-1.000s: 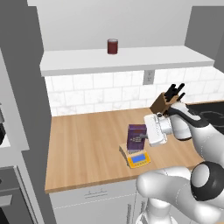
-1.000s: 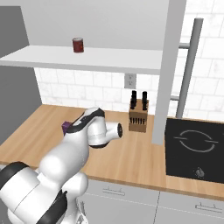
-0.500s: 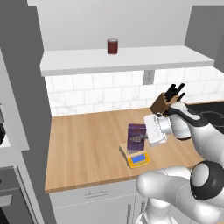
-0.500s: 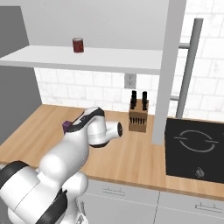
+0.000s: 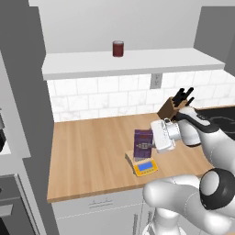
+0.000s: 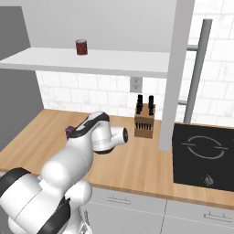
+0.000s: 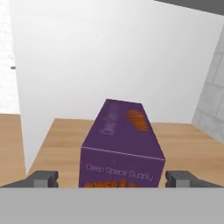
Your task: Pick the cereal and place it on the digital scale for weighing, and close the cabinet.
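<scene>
cereal (image 5: 143,143) upright on digital scale (image 5: 146,167) | gripper (image 7: 112,178) at its 3 o'clock, fingers spread clear of both sides | likely light, stiff, tippy: hold narrow sides low

Light: bright, even and flat, no single source showing.
Shadows: none under the white shelf (image 5: 128,62) on the tiles or beside the cereal (image 5: 143,143) on the counter.
Glare: no hot spots.
Sharpness: base views slightly soft; print on the cereal (image 7: 121,144) blurs in the hand view.
Edges: straight, undistorted.
</scene>
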Available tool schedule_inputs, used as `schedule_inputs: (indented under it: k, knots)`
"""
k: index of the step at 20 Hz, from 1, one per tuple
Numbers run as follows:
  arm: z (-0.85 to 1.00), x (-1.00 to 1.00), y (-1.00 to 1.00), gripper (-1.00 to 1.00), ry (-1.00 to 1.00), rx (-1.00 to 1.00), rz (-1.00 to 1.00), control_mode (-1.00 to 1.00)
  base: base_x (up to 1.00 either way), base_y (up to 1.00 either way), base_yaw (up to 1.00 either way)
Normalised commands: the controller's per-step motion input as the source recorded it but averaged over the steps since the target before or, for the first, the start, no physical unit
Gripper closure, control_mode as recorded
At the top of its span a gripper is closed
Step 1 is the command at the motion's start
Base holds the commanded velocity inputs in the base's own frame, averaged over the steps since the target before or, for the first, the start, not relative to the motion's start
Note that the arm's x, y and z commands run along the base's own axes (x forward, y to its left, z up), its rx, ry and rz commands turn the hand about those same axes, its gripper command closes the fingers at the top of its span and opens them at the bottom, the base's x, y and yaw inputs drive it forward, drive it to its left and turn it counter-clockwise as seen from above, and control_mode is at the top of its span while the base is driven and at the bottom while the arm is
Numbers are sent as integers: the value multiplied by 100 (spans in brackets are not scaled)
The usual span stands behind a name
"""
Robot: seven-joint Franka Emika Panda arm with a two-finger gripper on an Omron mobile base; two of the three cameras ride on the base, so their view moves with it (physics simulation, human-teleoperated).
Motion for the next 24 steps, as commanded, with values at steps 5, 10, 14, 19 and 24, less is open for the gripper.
schedule_inputs:
  k: [5, 10, 14, 19, 24]
  knots:
    - [0, 0, -36, -100, -1, 7, 0, -100, 0, 0, 0]
    - [0, 0, -33, -100, -3, 8, 0, -100, 0, 0, 0]
    - [0, -6, -53, -100, -6, 11, 0, -100, 0, 0, 0]
    - [4, -51, -52, -100, -25, 12, 0, -100, 0, 0, 0]
    - [24, -78, -48, -100, -44, 12, -3, -100, 0, 0, 0]
